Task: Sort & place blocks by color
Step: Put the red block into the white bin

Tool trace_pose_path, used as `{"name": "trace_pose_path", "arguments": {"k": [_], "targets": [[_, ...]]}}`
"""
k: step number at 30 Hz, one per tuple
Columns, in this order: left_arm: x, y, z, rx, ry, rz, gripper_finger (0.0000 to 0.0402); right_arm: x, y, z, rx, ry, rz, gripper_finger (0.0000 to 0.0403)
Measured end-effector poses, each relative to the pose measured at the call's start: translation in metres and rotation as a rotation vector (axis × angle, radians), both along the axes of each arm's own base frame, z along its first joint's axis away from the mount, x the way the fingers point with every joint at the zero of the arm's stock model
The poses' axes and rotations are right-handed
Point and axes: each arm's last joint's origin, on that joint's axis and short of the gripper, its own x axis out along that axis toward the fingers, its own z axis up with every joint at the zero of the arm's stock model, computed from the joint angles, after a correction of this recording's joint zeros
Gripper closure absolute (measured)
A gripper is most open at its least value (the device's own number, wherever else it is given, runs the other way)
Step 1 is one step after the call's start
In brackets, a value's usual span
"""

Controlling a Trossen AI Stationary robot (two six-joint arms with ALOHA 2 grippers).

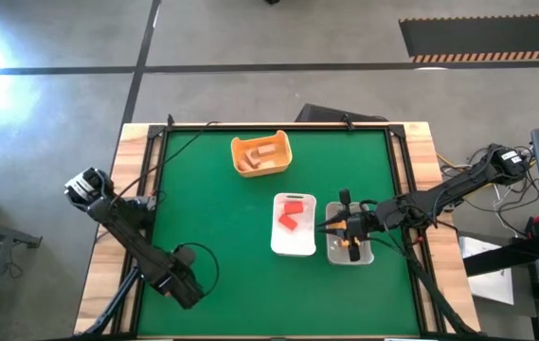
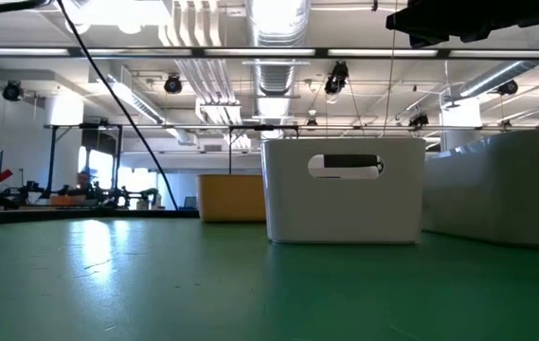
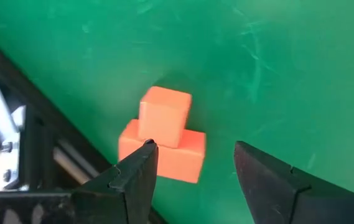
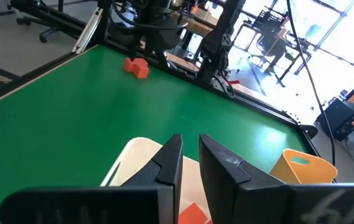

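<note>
On the green table [image 1: 212,218], left tool [image 3: 192,165] hides orange blocks' [image 3: 162,134] edge.

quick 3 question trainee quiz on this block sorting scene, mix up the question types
1. True or false: the left gripper is shut on the orange blocks.
2. The red blocks lie in which container? A) yellow-orange tub B) white tray C) clear tray
3. Fill in: the right gripper hangs over the ____ tray.

Key: 1 false, open with the blocks ahead; 2 B; 3 clear
</note>
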Motion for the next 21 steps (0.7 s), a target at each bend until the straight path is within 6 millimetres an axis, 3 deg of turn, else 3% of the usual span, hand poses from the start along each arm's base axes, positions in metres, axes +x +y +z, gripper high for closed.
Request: {"name": "trace_pose_path", "arguments": {"k": [12, 21], "targets": [[-0.007, 0.005, -0.018, 0.009, 0.014, -0.071, 0.0146, 0.000, 0.000, -0.001, -0.003, 0.005, 0.000, 0.0360], [-0.013, 0.009, -0.033, 0.005, 0.014, -0.121, 0.0144, 0.000, 0.000, -0.001, -0.004, 0.006, 0.000, 0.0360]]}}
